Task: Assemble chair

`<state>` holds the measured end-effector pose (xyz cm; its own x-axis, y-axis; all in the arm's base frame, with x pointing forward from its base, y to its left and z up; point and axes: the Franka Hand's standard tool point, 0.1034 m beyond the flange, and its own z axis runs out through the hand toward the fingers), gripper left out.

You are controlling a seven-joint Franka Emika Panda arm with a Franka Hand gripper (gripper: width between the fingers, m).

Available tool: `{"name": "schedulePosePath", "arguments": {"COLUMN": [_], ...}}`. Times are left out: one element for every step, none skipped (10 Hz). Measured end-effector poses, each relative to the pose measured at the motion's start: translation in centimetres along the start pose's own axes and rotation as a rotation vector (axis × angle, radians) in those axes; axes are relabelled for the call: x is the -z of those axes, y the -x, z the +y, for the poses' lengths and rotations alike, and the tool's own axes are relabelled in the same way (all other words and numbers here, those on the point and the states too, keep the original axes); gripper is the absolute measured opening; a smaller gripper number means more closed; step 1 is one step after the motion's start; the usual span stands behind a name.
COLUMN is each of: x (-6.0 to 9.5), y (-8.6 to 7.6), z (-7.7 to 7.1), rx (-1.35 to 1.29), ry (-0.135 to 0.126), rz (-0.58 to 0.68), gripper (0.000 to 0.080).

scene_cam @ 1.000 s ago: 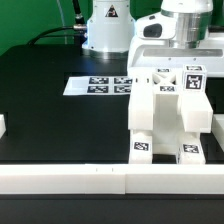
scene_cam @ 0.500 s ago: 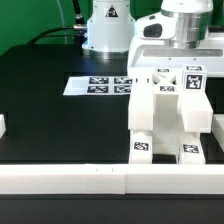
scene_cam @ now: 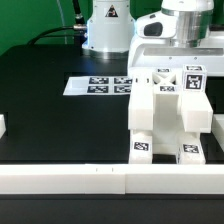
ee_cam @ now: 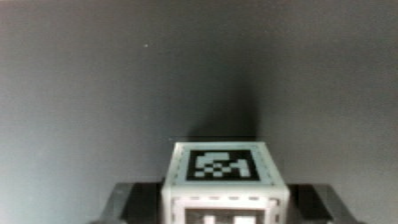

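Note:
The chair (scene_cam: 168, 115) stands as a blocky white assembly on the exterior view's right, with square tags on its top and on its two front feet. My gripper (scene_cam: 192, 56) is down behind it, at a separate tagged white part (scene_cam: 195, 76). In the wrist view that white tagged part (ee_cam: 222, 165) sits between my two dark fingers (ee_cam: 135, 200), which press against both of its sides, so my gripper (ee_cam: 222, 203) is shut on it. The lower end of the part is out of the wrist view.
The marker board (scene_cam: 95, 85) lies flat on the black table behind the chair. A white rail (scene_cam: 90, 178) runs along the front edge and another up the right side (scene_cam: 214, 128). The robot base (scene_cam: 108, 30) stands at the back. A small white piece (scene_cam: 2, 128) shows at the left edge.

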<state>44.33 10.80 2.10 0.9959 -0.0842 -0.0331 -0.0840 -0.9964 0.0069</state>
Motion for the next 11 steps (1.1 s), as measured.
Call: {"name": "schedulePosePath", "arguments": {"x": [1.4, 3.0, 3.9, 5.1, 6.9, 8.7, 10.3, 11.9, 12.7, 12.3, 12.2], "y": [-0.1, -0.1, 0.0, 0.1, -0.1, -0.4, -0.7, -1.4, -2.4, -2.2, -2.1], "z": [-0.3, -0.5, -0.4, -0.4, -0.3, 0.0, 0.5, 1.4, 2.2, 2.0, 2.0], "rx": [-0.001, -0.004, -0.007, -0.011, -0.020, -0.031, -0.028, -0.028, -0.030, -0.030, -0.029], "ry": [-0.012, -0.026, -0.034, -0.043, -0.058, -0.074, -0.088, -0.102, -0.108, -0.104, -0.104], "rz": [-0.005, 0.000, 0.006, -0.005, -0.006, -0.005, -0.013, -0.001, 0.019, 0.014, 0.013], "gripper": [0.0287, 0.0287, 0.0287, 0.0287, 0.0287, 0.0287, 0.0287, 0.0287, 0.0287, 0.0287, 0.0287]}}
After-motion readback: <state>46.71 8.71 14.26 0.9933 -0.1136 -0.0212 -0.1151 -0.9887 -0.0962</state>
